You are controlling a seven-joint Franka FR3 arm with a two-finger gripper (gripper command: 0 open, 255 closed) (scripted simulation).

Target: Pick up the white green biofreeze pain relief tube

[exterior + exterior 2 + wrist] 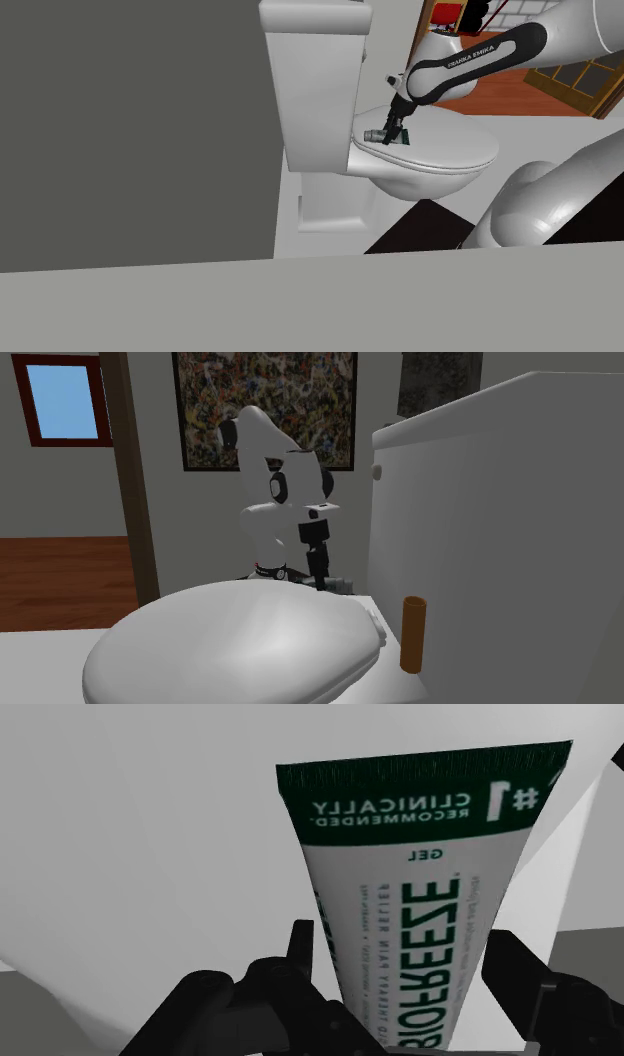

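The tube (420, 904) lies flat on the toilet lid (450, 150), near the tank (310, 90); its long axis runs across the line between the fingers (300, 954), so they span its width; we see the gripper (402, 944) still open around it, one finger beside each long edge; we judge closing and then a straight lift come next, with the green crimped end pointing away from the palm
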